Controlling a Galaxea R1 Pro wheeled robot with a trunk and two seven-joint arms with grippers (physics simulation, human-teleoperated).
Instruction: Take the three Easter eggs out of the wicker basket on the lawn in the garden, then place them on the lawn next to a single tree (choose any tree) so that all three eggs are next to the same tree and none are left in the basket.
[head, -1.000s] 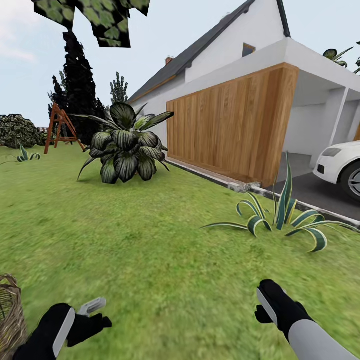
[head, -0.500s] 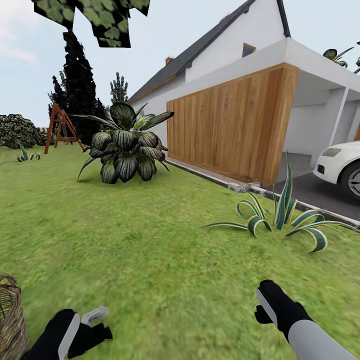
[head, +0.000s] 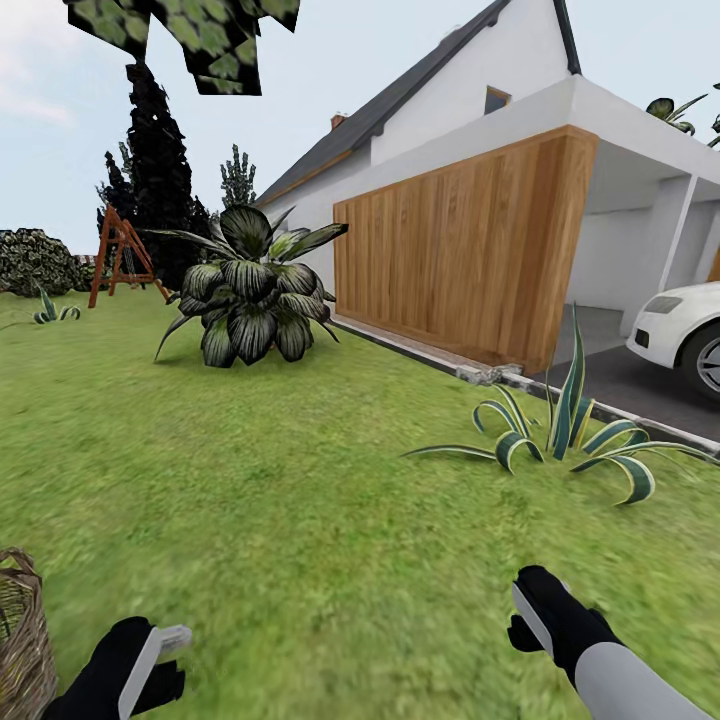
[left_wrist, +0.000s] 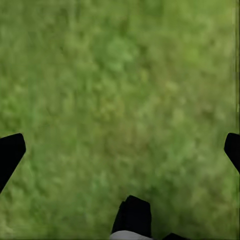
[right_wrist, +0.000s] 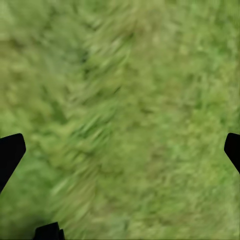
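Head view: woven wicker basket (head: 20, 640) on mottled lawn (head: 330, 520), left gripper (left_wrist: 120, 150) and right gripper (right_wrist: 120, 150) both spread

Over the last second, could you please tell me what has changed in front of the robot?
The black left hand has drawn back and down toward the bottom of the head view, nearer the brown woven wicker basket. Its fingers are spread in the wrist view, over bare green lawn. The right hand, the basket and the view itself stayed put.
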